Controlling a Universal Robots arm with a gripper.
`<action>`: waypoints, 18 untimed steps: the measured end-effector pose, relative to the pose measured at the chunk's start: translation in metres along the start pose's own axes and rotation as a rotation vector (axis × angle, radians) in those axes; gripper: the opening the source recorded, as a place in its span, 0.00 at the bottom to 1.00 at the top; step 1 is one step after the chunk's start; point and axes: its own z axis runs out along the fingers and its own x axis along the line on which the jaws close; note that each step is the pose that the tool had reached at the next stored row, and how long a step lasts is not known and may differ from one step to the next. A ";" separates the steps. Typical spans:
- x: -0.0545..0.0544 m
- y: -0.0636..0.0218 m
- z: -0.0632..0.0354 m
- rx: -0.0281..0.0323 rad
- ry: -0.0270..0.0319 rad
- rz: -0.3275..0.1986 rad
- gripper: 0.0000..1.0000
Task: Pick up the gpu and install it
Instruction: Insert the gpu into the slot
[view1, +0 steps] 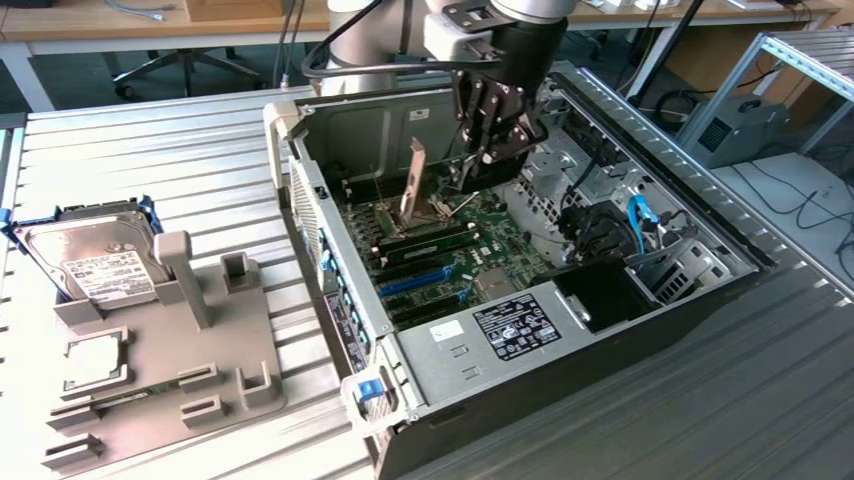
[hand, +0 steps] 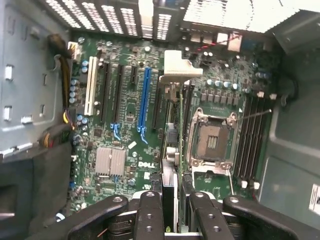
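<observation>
Hard drive (view1: 91, 262): silver box with a white label, seated in a blue-edged cradle at the far 9 o'clock edge of the exterior view.
Holder tray (view1: 214, 378): grey moulded fixture with upright posts, on the slatted table (view1: 160, 150), just beside the drive toward 5 o'clock.
Processor chip (view1: 94, 362): small square silver piece lying in a tray pocket, at 6 o'clock from the drive.
Computer case (view1: 694, 290): black tower lying on its side, side panel off, taking up the centre and the exterior view's right.
Motherboard (hand: 125, 110): green board on the case floor; blue slot (hand: 145, 100) running lengthwise, a white slot at its 9 o'clock side, silver heatsink (hand: 110, 161) toward 7 o'clock of the blue slot.
Processor socket (hand: 210, 139): open metal frame, at 3 o'clock from the card; memory slots further toward 3 o'clock.
Gripper (view1: 483, 152): reaches down into the case from 12 o'clock; in the wrist view its fingers (hand: 150, 215) pinch the card's edge from both sides.
Gpu (view1: 416, 185): slim card held upright on edge inside the case, above the board, between the blue slot and the socket; its silver bracket (hand: 179, 70) points toward the vented rear wall. Whether its lower edge touches a slot cannot be told.
Power supply (view1: 514, 330): grey box with a black label, in the case's near end at 6 o'clock.
</observation>
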 end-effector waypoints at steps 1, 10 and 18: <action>0.000 0.0000 0.0001 0.0005 0.0002 0.016 0.26; 0.009 0.0008 0.0001 0.0023 0.0012 0.075 0.26; 0.014 0.0014 0.0000 0.0023 0.0016 0.075 0.26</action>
